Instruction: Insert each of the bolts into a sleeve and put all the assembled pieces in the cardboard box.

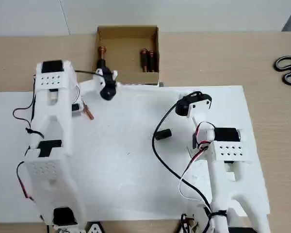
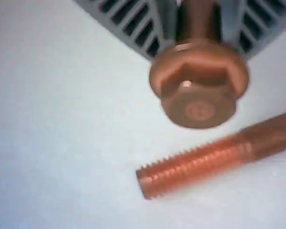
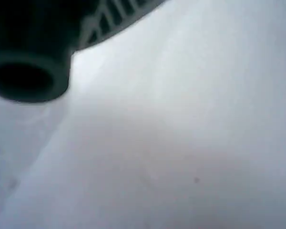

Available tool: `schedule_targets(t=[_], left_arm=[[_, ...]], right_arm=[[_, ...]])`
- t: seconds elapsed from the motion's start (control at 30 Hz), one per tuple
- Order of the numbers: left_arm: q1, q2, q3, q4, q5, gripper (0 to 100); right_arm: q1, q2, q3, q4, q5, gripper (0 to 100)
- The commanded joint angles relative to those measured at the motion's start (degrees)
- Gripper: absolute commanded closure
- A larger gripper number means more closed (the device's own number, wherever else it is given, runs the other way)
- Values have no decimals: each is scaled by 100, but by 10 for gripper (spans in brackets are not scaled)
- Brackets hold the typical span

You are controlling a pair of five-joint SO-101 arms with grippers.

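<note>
L pincer (image 2: 195, 19) is clenched on a copper bolt (image 2: 198, 88) near the far-left corner of the white sheet (image 1: 121, 170). Shank runs back btw the ribbed fingers (image 2: 128, 24), hex head out toward the wrist cam. 2nd bolt (image 2: 214, 160) lies flat on the sheet just beside it, threaded tip free. R pincer (image 3: 74, 26) grips a black sleeve (image 3: 26, 71) approx mid-sheet, bore facing its wrist cam. Cardboard box (image 1: 127, 33) at the counter (image 1: 208, 58) far edge holds 3 assembled pcs (image 1: 148, 60), long axes far-to-near.

Perhaps three pieces (image 1: 144, 60) in cardboard box (image 1: 127, 29)
</note>
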Motion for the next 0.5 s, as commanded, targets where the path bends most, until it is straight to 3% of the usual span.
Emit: schedule_targets(t=[0.0, 0.27, 0.47], left_arm=[[123, -220, -523, 202, 536, 995], [677, -2171, 409, 202, 2215, 994], [1363, -3587, 1288, 202, 4835, 994]], right_arm=[[-4, -286, -141, 22, 53, 996], [-435, -1385, -510, 1235, 26, 995], [-418, -2580, -492, 1859, 26, 995]])
